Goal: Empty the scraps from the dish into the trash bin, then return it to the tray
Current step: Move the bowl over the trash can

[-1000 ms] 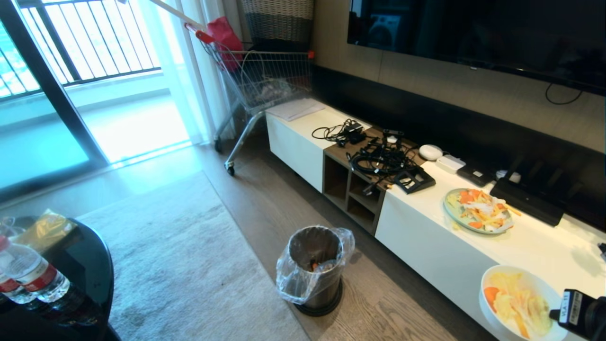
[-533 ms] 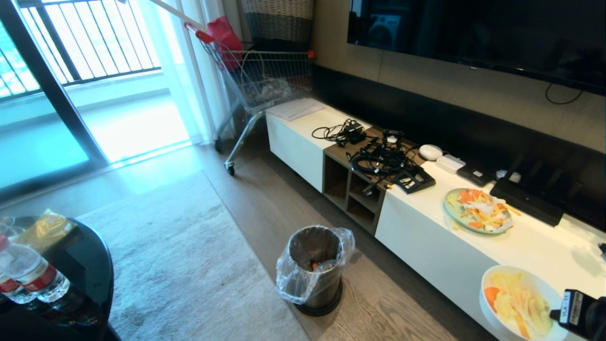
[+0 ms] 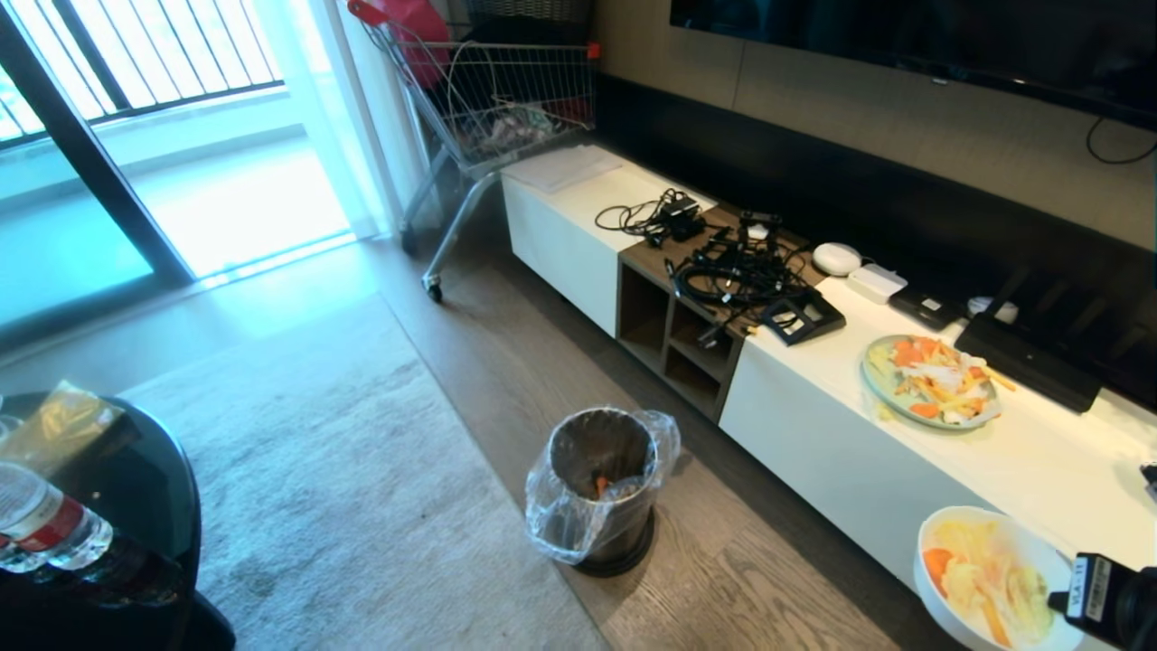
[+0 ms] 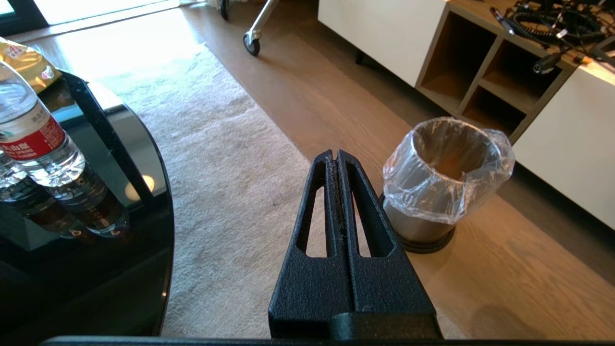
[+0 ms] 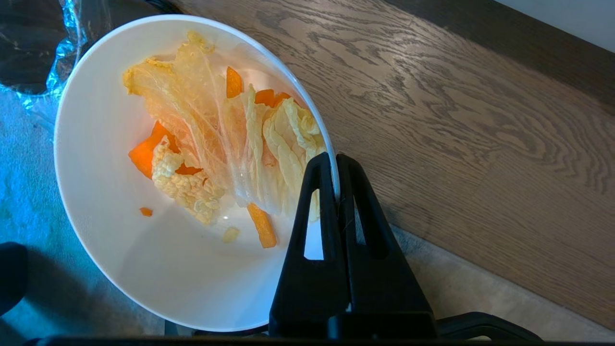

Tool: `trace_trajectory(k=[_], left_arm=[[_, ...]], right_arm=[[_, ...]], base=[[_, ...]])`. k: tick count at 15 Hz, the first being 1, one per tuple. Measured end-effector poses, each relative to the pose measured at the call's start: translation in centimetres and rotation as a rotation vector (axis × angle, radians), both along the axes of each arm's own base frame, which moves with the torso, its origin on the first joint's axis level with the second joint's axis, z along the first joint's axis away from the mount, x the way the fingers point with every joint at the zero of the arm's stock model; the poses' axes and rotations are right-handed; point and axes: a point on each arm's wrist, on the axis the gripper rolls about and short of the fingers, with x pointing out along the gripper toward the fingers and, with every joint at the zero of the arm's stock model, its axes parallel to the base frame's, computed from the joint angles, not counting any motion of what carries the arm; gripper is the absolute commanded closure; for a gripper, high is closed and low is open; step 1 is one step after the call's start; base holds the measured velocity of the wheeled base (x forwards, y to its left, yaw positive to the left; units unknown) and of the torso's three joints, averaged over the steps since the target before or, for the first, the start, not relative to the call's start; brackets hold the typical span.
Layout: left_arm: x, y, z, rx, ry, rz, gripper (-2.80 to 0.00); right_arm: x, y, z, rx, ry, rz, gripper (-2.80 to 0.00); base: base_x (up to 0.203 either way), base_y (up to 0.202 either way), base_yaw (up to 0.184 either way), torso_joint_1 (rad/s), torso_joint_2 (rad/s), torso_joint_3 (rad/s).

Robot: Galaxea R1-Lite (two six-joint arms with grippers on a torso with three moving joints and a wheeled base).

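— Right wrist view: my right gripper (image 5: 336, 166) is clamped on the dish (image 5: 144, 269) rim, scraps (image 5: 226, 144) all aboard.
— And the trash bin (image 3: 601, 479)?
— Ten o'clock from the dish; nothing tipped yet. Tray isn't visible, probably off-frame. Left gripper (image 4: 336, 161) pressed together, idle.

Bright daylight floods through the balcony door (image 3: 136, 181), glaring on the floor.

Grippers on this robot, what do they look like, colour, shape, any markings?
Both are matte black with a grainy texture. The left end effector and right end effector each have two tapering fingers with long triangular cut-outs. In the head view, a white label with black print sits on the right arm's black housing.
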Motion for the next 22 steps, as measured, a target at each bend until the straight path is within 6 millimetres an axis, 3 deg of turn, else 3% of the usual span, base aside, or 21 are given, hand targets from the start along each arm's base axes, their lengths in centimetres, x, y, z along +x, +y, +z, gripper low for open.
trace_trajectory(k=[9,22], left_arm=[[0.0,0.0,0.0,-0.002,0.000,0.001,0.00],[0.0,0.0,0.0,-0.006,0.000,0.000,0.00]], right_arm=[[0.2,0.0,0.1,-0.004,-0.008,0.002,0.00],[1.9,2.1,2.2,-0.033,-0.272,0.182,0.00]], base=[[0.000,0.000,0.000,0.003,0.00,-0.197],[0.000,0.000,0.000,0.004,0.00,-0.196]])
